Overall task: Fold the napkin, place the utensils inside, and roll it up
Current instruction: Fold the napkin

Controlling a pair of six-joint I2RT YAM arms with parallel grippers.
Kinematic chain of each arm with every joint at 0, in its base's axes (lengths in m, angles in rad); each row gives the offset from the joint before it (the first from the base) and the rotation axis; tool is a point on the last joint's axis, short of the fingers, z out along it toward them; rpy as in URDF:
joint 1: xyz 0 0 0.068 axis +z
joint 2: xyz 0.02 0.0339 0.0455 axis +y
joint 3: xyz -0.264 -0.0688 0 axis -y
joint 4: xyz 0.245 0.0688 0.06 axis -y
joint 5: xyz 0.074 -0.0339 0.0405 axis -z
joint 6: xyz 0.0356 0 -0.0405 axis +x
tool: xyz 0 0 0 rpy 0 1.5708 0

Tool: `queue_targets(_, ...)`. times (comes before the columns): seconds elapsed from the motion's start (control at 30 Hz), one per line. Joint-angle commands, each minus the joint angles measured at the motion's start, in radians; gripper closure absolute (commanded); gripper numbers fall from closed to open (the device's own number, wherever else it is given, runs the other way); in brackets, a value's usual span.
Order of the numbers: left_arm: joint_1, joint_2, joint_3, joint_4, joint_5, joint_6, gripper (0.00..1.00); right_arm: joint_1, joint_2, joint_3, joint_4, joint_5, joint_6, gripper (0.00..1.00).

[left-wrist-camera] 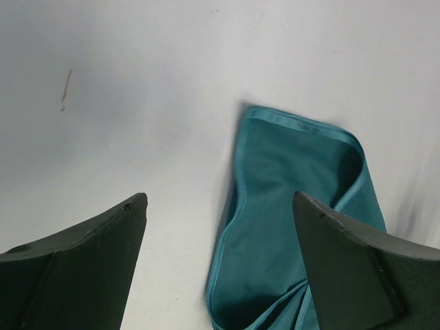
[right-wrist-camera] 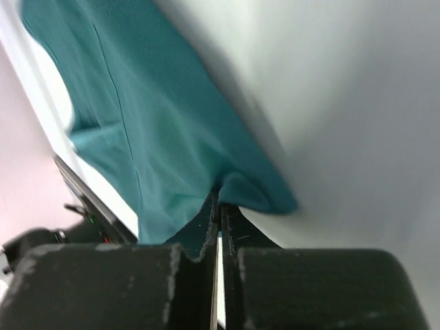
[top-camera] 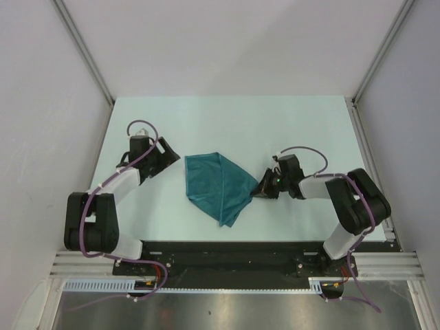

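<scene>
The teal napkin (top-camera: 218,184) lies loosely folded into a rough triangle on the middle of the white table (top-camera: 309,130). My left gripper (top-camera: 165,154) hovers just left of it, open, with nothing between its fingers. The left wrist view shows the napkin's hemmed, doubled edge (left-wrist-camera: 289,227) ahead of the wide-apart left gripper (left-wrist-camera: 220,201). My right gripper (top-camera: 262,189) is at the cloth's right corner. In the right wrist view the right gripper (right-wrist-camera: 221,207) is shut on that corner of the napkin (right-wrist-camera: 158,137). The utensils are out of view.
Grey walls and metal posts enclose the table on three sides. A black rail (top-camera: 227,251) runs along the near edge by the arm bases. A small brown mark (left-wrist-camera: 64,89) shows on the table surface.
</scene>
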Motion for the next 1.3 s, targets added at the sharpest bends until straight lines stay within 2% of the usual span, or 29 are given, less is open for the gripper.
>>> queue_targets(0.0,0.029,-0.045,-0.027,0.02,0.017,0.011,0.08,0.086,-0.099,-0.072,-0.196,0.081,0.078,0.9)
queue_targets(0.03,0.031,-0.047,-0.037,0.021,0.019,0.013,0.09,0.1,-0.142,-0.069,-0.263,0.089,0.079,0.65)
queue_targets(0.07,0.031,-0.049,-0.042,0.024,0.02,0.014,0.09,0.126,-0.166,-0.06,-0.3,0.113,0.074,0.56)
queue_targets(0.13,0.032,-0.05,-0.054,0.029,0.036,0.014,0.08,0.149,-0.269,-0.017,-0.403,0.14,0.039,0.41)
queue_targets(0.23,0.034,-0.045,-0.076,0.038,0.077,0.009,0.08,0.163,-0.366,0.075,-0.477,0.131,-0.077,0.31)
queue_targets(0.33,0.032,-0.045,-0.109,0.049,0.105,0.003,0.1,0.126,-0.383,0.199,-0.521,0.089,-0.196,0.28)
queue_targets(0.43,0.032,-0.068,-0.152,0.055,0.103,-0.001,0.1,0.055,-0.294,0.3,-0.464,0.019,-0.334,0.28)
queue_targets(0.53,0.032,-0.095,-0.182,0.046,0.103,-0.004,0.1,0.035,-0.149,0.387,-0.4,-0.033,-0.458,0.28)
queue_targets(0.57,0.031,-0.108,-0.186,0.043,0.105,-0.006,0.1,0.035,-0.057,0.459,-0.402,-0.072,-0.54,0.28)
queue_targets(0.67,0.031,-0.148,-0.206,0.041,0.114,-0.02,0.1,0.037,0.059,0.593,-0.422,-0.109,-0.645,0.29)
queue_targets(0.8,0.031,-0.208,-0.217,0.02,0.093,-0.026,0.1,0.0,0.207,0.659,-0.293,-0.225,-0.63,0.3)
queue_targets(0.9,0.031,-0.237,-0.212,-0.011,0.086,-0.023,0.1,-0.017,0.273,0.702,-0.264,-0.279,-0.635,0.3)
queue_targets(1.03,0.031,-0.256,-0.209,-0.016,0.086,-0.021,0.1,-0.031,0.384,0.756,-0.281,-0.372,-0.645,0.32)
queue_targets(1.27,0.031,-0.262,-0.203,-0.016,0.097,-0.027,0.1,-0.032,0.51,0.828,-0.319,-0.438,-0.653,0.38)
